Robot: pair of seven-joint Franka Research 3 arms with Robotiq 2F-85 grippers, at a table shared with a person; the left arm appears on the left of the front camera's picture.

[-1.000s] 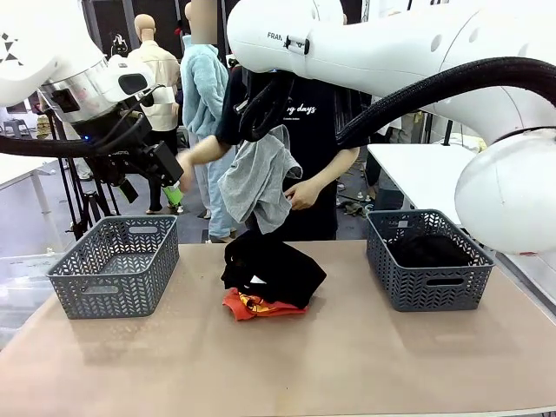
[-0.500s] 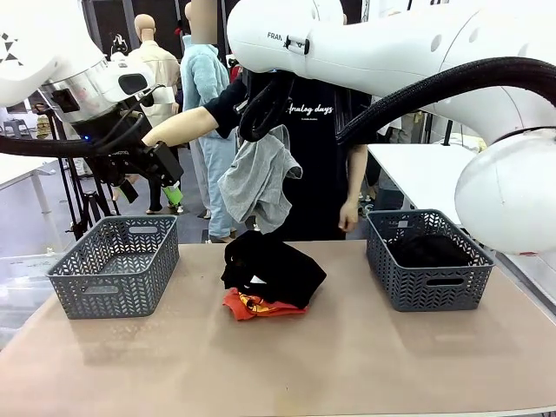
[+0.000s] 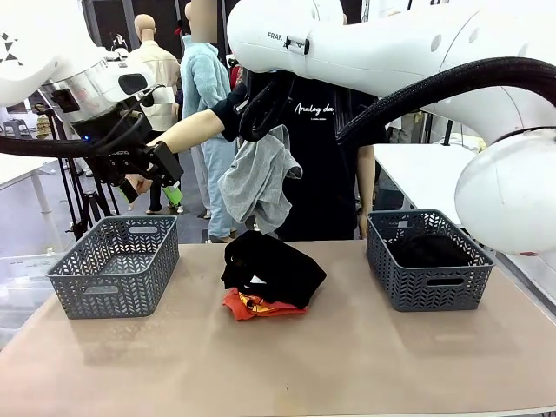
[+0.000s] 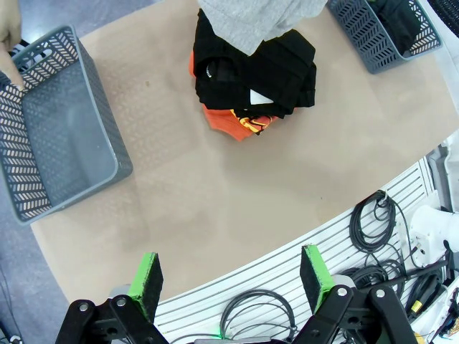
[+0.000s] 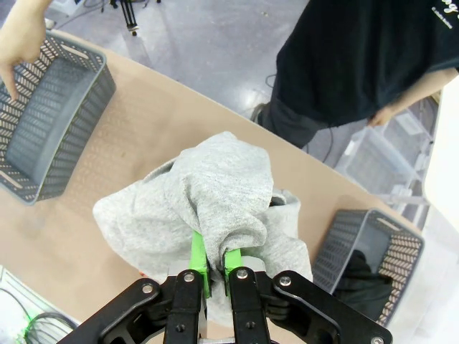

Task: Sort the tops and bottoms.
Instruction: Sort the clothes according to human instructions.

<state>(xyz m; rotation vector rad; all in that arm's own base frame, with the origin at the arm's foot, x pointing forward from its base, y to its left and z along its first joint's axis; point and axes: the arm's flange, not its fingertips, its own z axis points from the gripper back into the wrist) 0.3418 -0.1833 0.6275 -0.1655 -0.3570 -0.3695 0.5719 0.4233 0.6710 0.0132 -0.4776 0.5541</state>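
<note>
Light grey top (image 5: 215, 190) bunched and clamped between the closed green pads of right gripper (image 5: 215, 261), dangling in the air above the middle of tan table (image 3: 347, 365), just clear of the pile beneath. At the table's centre, crumpled black bottoms (image 3: 276, 268) with small white label (image 4: 259, 97), lying on orange-red top (image 3: 248, 304) with yellow print, only its near edge poking out. Left gripper (image 4: 229, 281) raised high over the table's left side, jaws wide apart and gripping nothing. Grey plastic left basket (image 3: 113, 274) standing near the table's left end. Matching right basket (image 3: 426, 291) near the right end, holding second black garment (image 3: 430, 250). Person in black lettered T-shirt (image 3: 317, 174) at the far side, one arm stretched toward the left basket, hand (image 5: 21, 39) just over its rim, index finger pointing down at it.
</note>
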